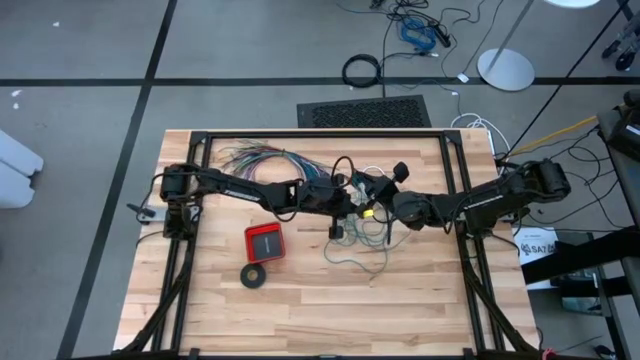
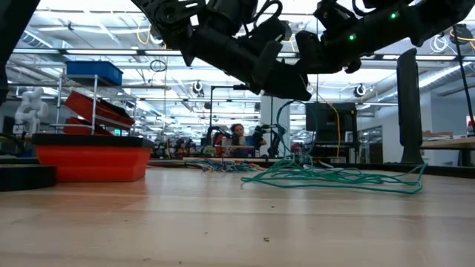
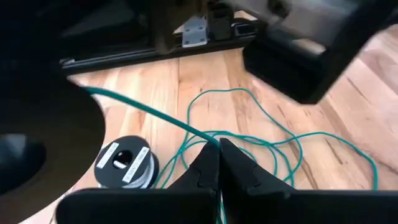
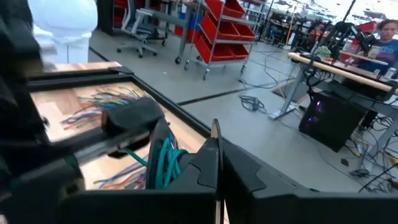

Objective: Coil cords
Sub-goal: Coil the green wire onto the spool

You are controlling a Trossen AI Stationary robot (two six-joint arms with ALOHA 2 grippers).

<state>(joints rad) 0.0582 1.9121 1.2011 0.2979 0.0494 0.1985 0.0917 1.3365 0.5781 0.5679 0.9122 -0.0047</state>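
L gripper (image 3: 219,149) on teal wire (image 3: 149,112), strand taut, diagonal.

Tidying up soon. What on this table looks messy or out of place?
The teal-green wire sprawls in loose, tangled loops at mid-table, uncoiled, one strand pinched in the left end effector. A bundle of multicoloured wires also lies loose, fanned out on the table.

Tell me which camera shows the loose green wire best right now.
The left wrist view: the green wire lies in open loops on the wood, one strand running up into the shut left gripper. The high view shows it small, partly under the arms; the low view, edge-on; the right wrist view, only a few wound strands.
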